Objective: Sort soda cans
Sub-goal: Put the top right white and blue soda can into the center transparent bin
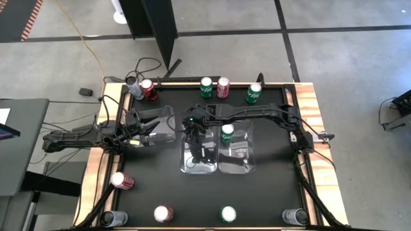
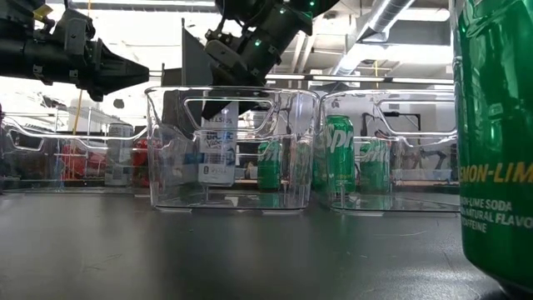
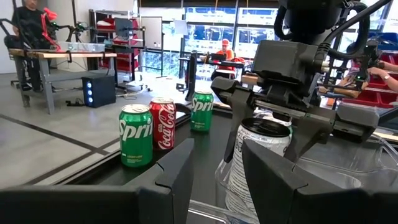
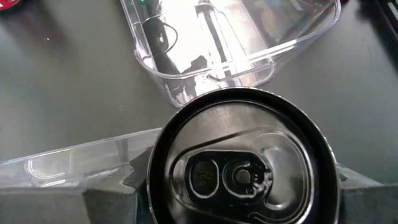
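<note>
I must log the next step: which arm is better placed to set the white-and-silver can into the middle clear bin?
The right: its gripper holds that white-and-silver soda can over the clear plastic bin. The left gripper is beside it.

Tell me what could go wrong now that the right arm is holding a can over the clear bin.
The right gripper holds the silver can just above the middle bin; lowered off-centre, it could catch the bin's wall. The left gripper sits close by, so the arms might collide. The neighbouring bin with a green can could get nudged.

Grey concrete floor (image 1: 359,70); bright windows (image 3: 205,37); workbench (image 3: 62,56)
</note>
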Controlling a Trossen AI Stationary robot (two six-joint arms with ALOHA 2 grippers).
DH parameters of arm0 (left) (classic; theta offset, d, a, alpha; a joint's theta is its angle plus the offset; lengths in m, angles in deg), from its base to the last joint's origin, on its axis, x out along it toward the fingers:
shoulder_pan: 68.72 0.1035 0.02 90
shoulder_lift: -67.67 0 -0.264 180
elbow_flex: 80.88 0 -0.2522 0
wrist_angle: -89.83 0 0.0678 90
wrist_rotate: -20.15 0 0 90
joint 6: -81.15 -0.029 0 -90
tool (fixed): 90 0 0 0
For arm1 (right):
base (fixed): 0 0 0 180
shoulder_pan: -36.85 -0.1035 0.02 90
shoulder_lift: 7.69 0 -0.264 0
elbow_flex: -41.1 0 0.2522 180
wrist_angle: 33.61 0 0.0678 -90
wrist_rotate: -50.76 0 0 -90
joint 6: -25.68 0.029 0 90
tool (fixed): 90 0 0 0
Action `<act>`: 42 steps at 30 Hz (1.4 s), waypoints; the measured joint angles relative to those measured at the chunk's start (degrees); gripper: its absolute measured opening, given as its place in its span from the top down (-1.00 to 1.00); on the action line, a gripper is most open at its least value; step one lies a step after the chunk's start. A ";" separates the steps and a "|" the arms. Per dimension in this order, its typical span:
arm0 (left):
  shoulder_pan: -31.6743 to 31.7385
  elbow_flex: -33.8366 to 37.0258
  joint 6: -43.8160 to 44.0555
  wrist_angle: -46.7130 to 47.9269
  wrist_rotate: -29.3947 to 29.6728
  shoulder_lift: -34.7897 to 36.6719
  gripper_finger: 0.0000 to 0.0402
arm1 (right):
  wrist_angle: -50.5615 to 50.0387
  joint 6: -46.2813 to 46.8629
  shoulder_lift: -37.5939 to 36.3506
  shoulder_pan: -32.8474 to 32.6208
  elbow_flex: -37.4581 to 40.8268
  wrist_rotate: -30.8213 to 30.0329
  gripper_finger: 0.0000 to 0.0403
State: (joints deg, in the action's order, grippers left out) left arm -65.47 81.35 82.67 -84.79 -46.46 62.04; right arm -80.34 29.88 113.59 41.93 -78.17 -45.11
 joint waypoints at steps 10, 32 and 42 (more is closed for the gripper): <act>0.02 0.00 0.00 0.00 -0.02 0.00 0.34 | 0.07 -0.19 -0.02 0.00 0.00 0.00 -0.33; 0.02 0.00 0.00 -0.02 -0.07 0.02 0.34 | 0.89 -0.12 -0.24 -0.11 -0.09 -0.47 -0.76; 0.02 0.00 0.00 -0.02 -0.06 0.02 0.34 | 1.90 -2.61 -0.50 -0.20 -0.81 -0.72 -0.71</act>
State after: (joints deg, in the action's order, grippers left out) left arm -65.45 81.35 82.67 -84.81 -46.52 62.07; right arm -78.44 27.27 113.08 41.73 -78.99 -45.83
